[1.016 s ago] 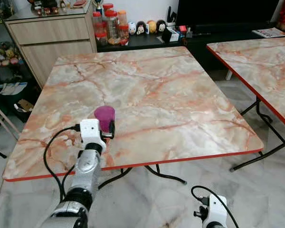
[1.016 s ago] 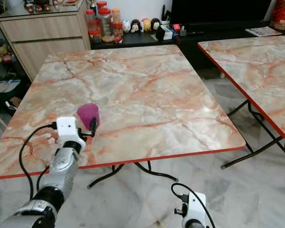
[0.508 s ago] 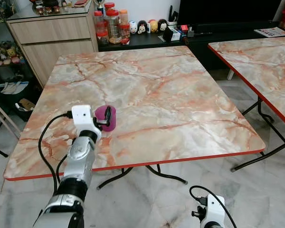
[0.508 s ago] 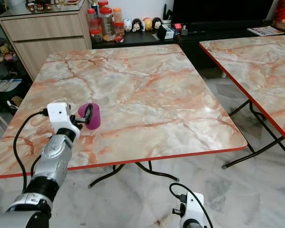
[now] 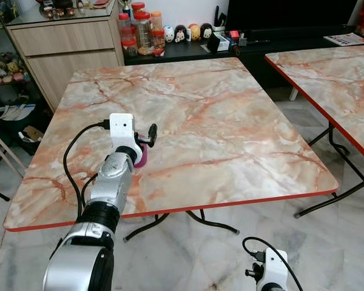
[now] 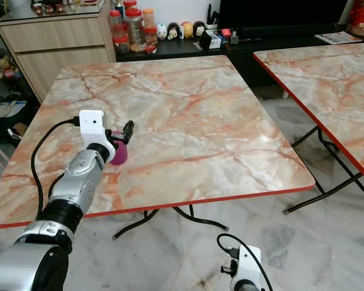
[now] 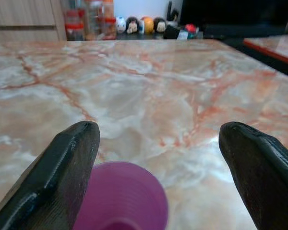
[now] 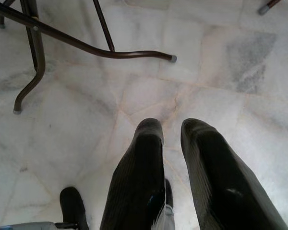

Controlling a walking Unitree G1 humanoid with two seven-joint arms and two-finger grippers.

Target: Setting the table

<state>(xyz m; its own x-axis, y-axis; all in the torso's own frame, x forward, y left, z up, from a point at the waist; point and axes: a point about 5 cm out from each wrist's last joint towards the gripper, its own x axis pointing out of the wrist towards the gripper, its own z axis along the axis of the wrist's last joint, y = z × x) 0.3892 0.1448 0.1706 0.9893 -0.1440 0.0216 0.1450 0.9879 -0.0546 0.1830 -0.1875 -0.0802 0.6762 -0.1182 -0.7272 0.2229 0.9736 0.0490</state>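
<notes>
We stand at the near left corner of a marble-topped table [image 5: 218,121], and our left arm reaches out over it. A second table [image 5: 333,79] of the same kind sits well off to the right, and a cabinet [image 5: 67,42] with jars is beyond the far edge; neither matters to this step.

The left gripper [image 7: 158,177] hovers with its fingers [image 7: 69,167] spread wide, one on each side of open tabletop. The purple cup [image 7: 120,196] stands on the table just beneath and slightly behind the gripper, nearer the one finger than the other, with its open mouth facing up. From the head views the cup [image 6: 119,153] sits tucked against the wrist, and no finger touches it.

We judge the cup is set down and released, so the job now is to draw the arm away cleanly. We should lift the gripper straight up first, keeping the fingers apart, and only then pull back toward us. The near finger is the risk: a sideways sweep could clip the rim and tip a light plastic cup.

The right gripper [image 8: 175,158] hangs idle beside the table over the floor, its two fingers pressed close together on nothing.
</notes>
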